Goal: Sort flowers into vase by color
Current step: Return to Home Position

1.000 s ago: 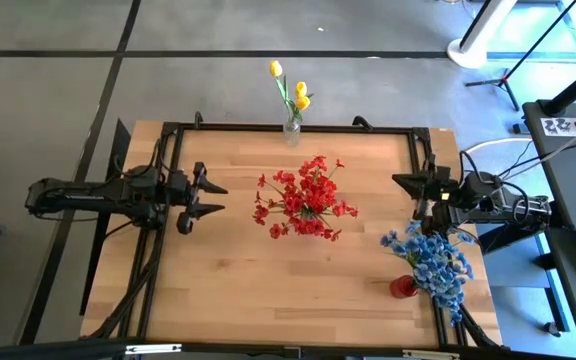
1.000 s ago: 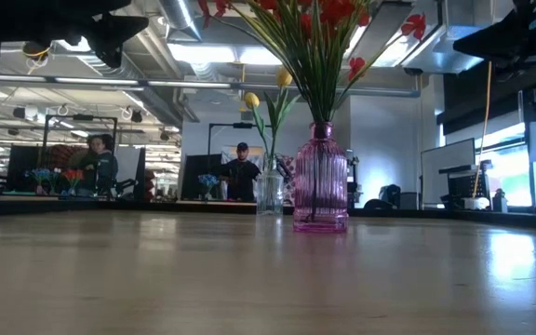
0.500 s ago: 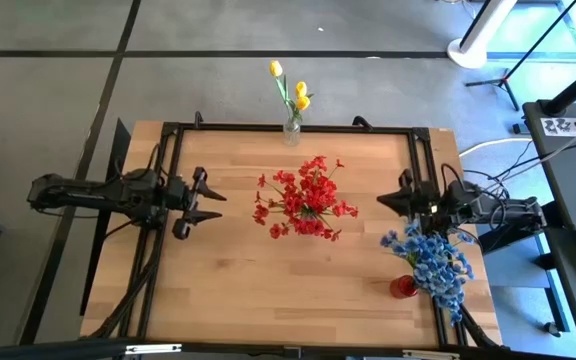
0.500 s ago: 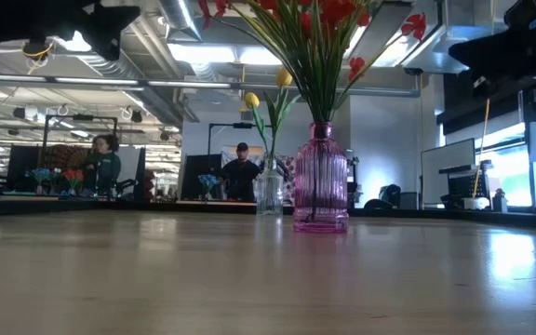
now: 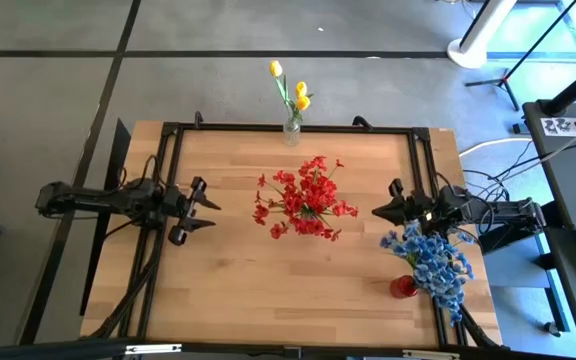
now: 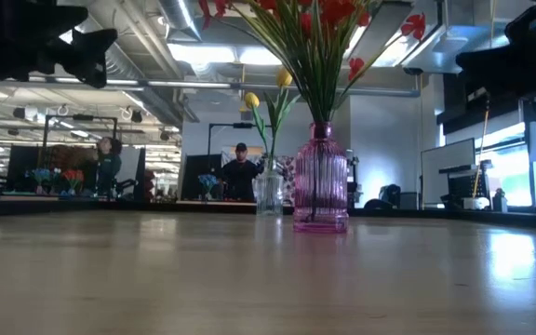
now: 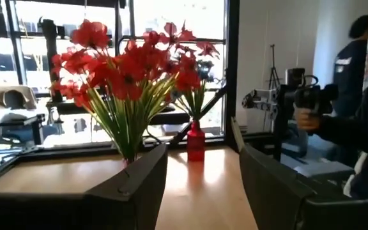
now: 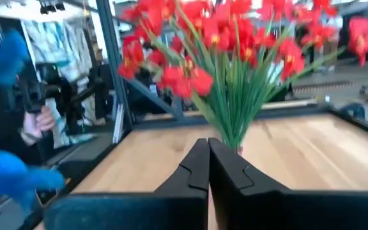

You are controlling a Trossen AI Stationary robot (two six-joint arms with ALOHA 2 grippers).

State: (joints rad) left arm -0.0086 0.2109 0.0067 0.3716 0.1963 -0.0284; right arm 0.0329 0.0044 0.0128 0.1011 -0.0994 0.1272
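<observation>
Red flowers [image 5: 305, 197], left end effector [image 5: 214, 214] pointing at them, spread, empty, right end effector [image 5: 376, 211] opposite, closed, empty

high: top-down, whole table [image 5: 238, 290] | low: tabletop lvl | wrists: both face red flowers [image 7: 130, 64]

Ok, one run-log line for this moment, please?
left gripper open, empty | right gripper shut, empty | blue flowers in red vase | red flowers in pink vase | yellow tulips in clear vase
</observation>
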